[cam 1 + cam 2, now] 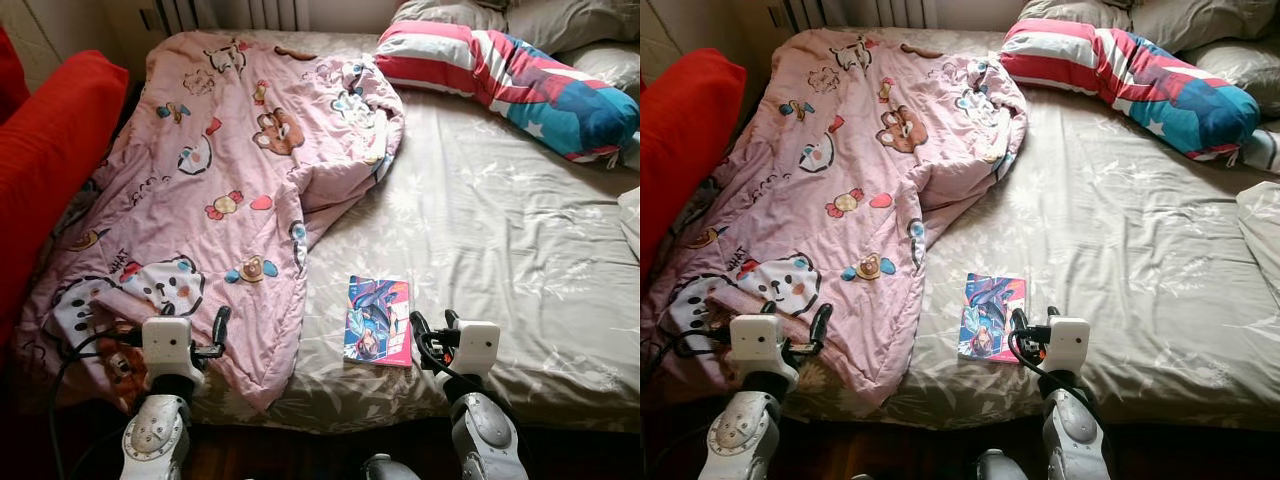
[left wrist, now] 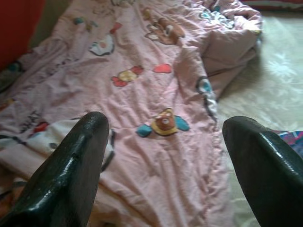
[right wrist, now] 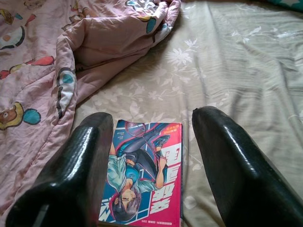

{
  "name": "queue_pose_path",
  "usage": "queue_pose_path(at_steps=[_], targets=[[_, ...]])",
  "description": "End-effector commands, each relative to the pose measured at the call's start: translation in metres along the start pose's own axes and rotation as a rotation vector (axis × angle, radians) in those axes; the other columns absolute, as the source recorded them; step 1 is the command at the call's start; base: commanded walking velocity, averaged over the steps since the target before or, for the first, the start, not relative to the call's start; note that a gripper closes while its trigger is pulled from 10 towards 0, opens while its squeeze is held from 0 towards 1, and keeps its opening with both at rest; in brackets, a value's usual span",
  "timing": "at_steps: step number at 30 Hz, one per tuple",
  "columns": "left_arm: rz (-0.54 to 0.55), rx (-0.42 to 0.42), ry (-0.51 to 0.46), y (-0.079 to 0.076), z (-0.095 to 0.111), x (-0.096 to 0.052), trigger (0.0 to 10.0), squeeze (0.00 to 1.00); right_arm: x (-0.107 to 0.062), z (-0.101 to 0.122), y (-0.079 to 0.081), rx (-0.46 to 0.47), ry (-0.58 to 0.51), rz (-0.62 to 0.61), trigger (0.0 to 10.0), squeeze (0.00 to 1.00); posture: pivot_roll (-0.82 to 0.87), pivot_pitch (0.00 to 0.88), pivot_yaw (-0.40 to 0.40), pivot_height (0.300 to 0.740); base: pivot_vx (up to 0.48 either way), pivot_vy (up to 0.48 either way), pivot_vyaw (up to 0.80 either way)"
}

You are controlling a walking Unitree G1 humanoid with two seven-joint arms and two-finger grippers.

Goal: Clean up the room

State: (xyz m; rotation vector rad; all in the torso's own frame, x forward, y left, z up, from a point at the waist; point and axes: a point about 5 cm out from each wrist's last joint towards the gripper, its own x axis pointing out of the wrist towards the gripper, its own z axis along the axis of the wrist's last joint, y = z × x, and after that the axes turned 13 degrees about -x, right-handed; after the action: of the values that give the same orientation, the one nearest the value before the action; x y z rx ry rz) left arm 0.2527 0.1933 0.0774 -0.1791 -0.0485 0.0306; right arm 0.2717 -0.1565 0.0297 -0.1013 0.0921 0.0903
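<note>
Head views. I look down on a bed (image 1: 480, 230) covered by a beige floral sheet (image 1: 500, 210). A pink cartoon-print quilt (image 1: 200, 190) lies crumpled over the bed's left half, from about 11 o'clock down to 7 o'clock, its near corner hanging over the bed's front edge. A red cushion (image 1: 45, 160) leans at 9 o'clock, touching the quilt's left edge. A long pillow (image 1: 510, 75) in red-and-white stripes and blue lies across the head of the bed at 1 o'clock, with grey pillows (image 1: 560, 25) behind it.

The task's thing: a comic book (image 1: 378, 320) with a blue and pink cover lies flat on the bare sheet near the front edge, at about 6 o'clock, just beside the quilt's right border but apart from it.

Left gripper (image 1: 215, 335): it hovers well above the quilt's near corner at 7 o'clock. In the left wrist view its two black fingers (image 2: 71, 175) stand well apart, with nothing between them but the quilt beneath.

Right gripper (image 1: 432, 330): it hovers at 5 o'clock, just to the right of the book's lower right corner. In the right wrist view the gripper (image 3: 151, 165) has its fingers (image 3: 236, 175) spread wide, and the book (image 3: 144, 175) appears in the gap between them, lying on the sheet. Neither finger touches the cover; nothing is clamped.
</note>
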Motion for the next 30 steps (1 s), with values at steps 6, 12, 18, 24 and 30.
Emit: queue_pose_path(at_steps=[6,12,18,24,30], targets=[[-0.005,-0.015,0.017,-0.0028,-0.0034,-0.0018,10.0,0.00,-0.0031,-0.0025,-0.0004,-0.010,0.009,-0.004,10.0,0.00,-0.06,0.189,-0.015,0.740,0.000,0.000,0.00],[-0.007,-0.017,0.020,-0.0036,-0.0041,-0.0022,10.0,0.00,-0.0033,-0.0053,0.0001,-0.027,0.033,0.000,10.0,0.00,-0.06,0.190,-0.017,0.740,0.000,0.000,0.00],[-0.007,-0.018,0.025,-0.0042,-0.0047,-0.0029,10.0,0.00,-0.0033,-0.0064,-0.0005,-0.036,0.045,-0.008,10.0,0.00,-0.06,0.201,-0.018,0.731,0.000,0.000,0.00],[-0.006,-0.018,0.025,-0.0042,-0.0051,-0.0033,10.0,0.00,-0.0040,-0.0079,0.0000,-0.038,0.053,-0.006,10.0,0.00,-0.06,0.201,-0.018,0.692,0.000,0.000,0.00],[-0.006,-0.017,0.027,-0.0040,-0.0052,-0.0031,10.0,0.00,-0.0038,-0.0064,0.0005,-0.037,0.040,-0.010,10.0,0.00,-0.06,0.211,-0.018,0.653,0.000,0.000,0.00]])
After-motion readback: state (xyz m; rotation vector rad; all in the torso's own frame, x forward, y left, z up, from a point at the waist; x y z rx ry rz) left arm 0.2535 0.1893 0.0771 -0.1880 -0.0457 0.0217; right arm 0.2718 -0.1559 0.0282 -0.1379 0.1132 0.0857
